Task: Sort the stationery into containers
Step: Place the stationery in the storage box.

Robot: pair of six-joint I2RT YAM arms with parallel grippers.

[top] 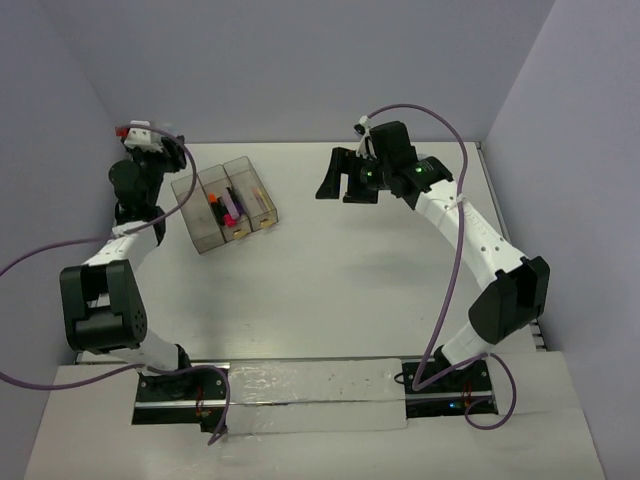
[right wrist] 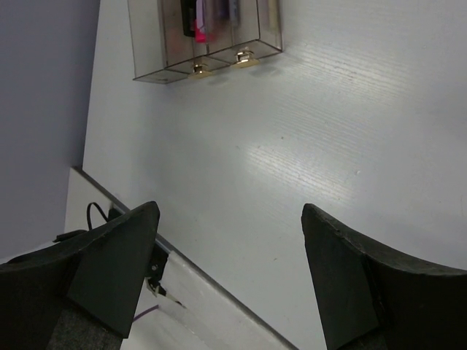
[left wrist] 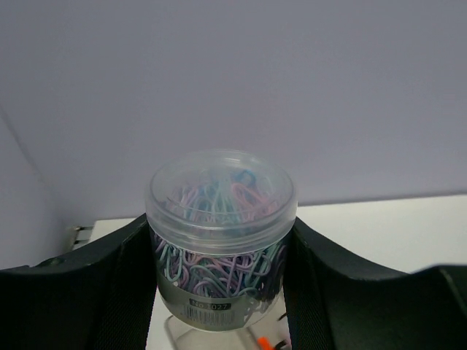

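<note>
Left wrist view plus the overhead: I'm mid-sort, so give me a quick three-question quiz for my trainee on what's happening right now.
1. True or false: the right gripper is holding a marker.
2. What fills the clear tub clamped in the left gripper? A) coloured paper clips B) erasers C) tape rolls
3. How many bins are joined in the row on the table?

Key: 1 false, its jaws are open and empty; 2 A; 3 three.
</note>
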